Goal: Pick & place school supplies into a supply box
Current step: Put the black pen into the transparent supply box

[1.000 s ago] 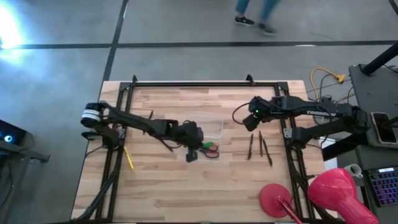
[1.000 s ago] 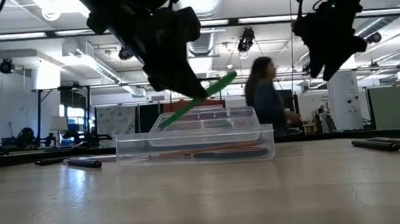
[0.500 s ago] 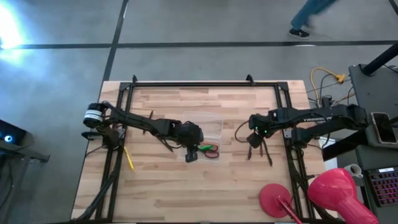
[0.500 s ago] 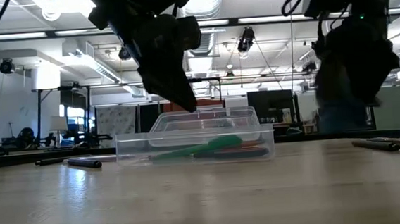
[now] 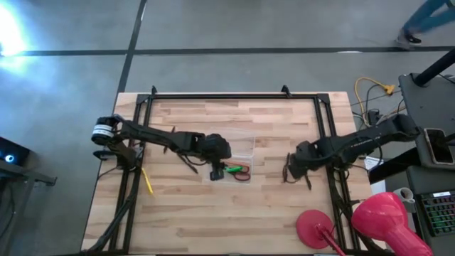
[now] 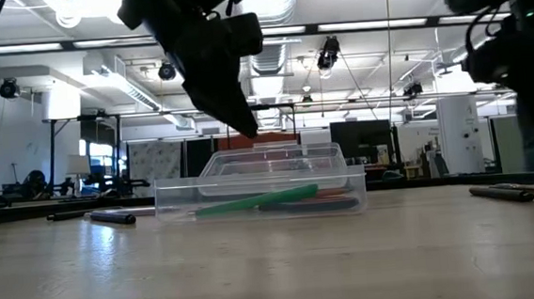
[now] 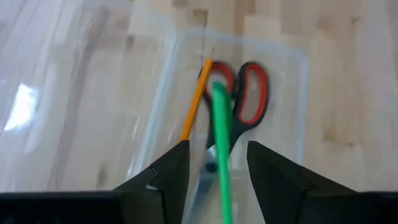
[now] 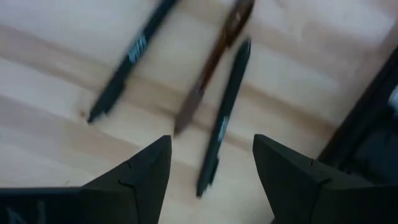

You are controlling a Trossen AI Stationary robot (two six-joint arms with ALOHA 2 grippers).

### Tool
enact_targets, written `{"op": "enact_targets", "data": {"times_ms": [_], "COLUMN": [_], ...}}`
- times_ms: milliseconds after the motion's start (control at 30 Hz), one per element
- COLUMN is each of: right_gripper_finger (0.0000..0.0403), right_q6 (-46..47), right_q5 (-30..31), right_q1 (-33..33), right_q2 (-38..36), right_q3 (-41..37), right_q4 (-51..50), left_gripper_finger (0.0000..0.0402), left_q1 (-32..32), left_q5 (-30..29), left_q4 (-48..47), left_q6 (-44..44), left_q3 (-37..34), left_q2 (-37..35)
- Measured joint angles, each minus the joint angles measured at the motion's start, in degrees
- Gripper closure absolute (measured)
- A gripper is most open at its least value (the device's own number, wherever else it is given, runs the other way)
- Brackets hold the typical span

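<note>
The left gripper (image 7: pixel 214 180) has its fingers (image 7: pixel 168 171) apart and empty, poised directly above the near end of the supply box (image 7: pixel 292 93). Inside the box lie the green pen (image 7: pixel 221 149), an orange pencil (image 7: pixel 196 99) and the red-handled scissors (image 7: pixel 245 93); the green pen rests across the scissors, with the pencil just beside them. In the high view the left gripper (image 5: pixel 217 167) sits at the box's left edge, near the middle of the worktop (image 5: pixel 178 213), and in the low view the green pen (image 6: pixel 257 202) lies low and slightly tilted within the clear box (image 6: pixel 261 192). The right gripper (image 8: pixel 211 168) also has its fingers (image 8: pixel 140 171) apart and empty, positioned over three dark pens (image 8: pixel 221 112) lying close together on the worktop, not touching them as far as can be seen. In the high view the right gripper (image 5: pixel 293 165) is on the right side of the worktop, well apart from the supply box (image 5: pixel 238 153). A yellow pen (image 5: pixel 146 180) lies near the left edge of the worktop, beside the black frame (image 5: pixel 131 192).
</note>
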Motion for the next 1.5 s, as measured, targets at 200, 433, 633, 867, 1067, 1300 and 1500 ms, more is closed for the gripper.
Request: {"op": "enact_targets", "data": {"times_ms": [200,433,633,867,1067,1300,1500], "right_gripper_finger": [0.0183,0.0183,0.0187,0.0249,0.0334,0.0385,0.0386], "right_q6": [8.63,14.18,20.95,22.89,21.90,22.76,24.33], "right_q5": [-2.60,-1.92,-2.08,-2.99,-2.10,1.78,16.43], "right_q1": [6.33,8.46,8.43,8.43,8.41,8.56,9.17], "right_q2": [0.02,0.22,0.22,2.60,6.82,8.90,8.68], "right_q3": [-3.32,-8.48,-13.28,-14.75,-13.01,-9.62,-2.71], "right_q4": [0.68,8.91,14.11,15.52,16.60,16.70,17.91], "left_gripper_finger": [0.0256,0.0256,0.0256,0.0255,0.0255,0.0255,0.0255], "left_q1": [0.13,1.15,1.35,1.75,1.72,1.70,1.68], "left_q5": [0.21,0.09,0.10,-0.15,-1.38,-1.39,-1.40], "left_q4": [-1.60,-3.39,-7.12,-8.66,-8.91,-8.39,-5.64], "left_q6": [0.04,3.92,4.99,5.37,2.79,-3.87,-9.01], "left_q3": [-0.05,-0.05,-0.15,-2.56,-6.33,-12.77,-18.04], "left_q2": [-0.11,-1.57,-2.63,-5.81,-9.89,-16.10,-22.52]}}
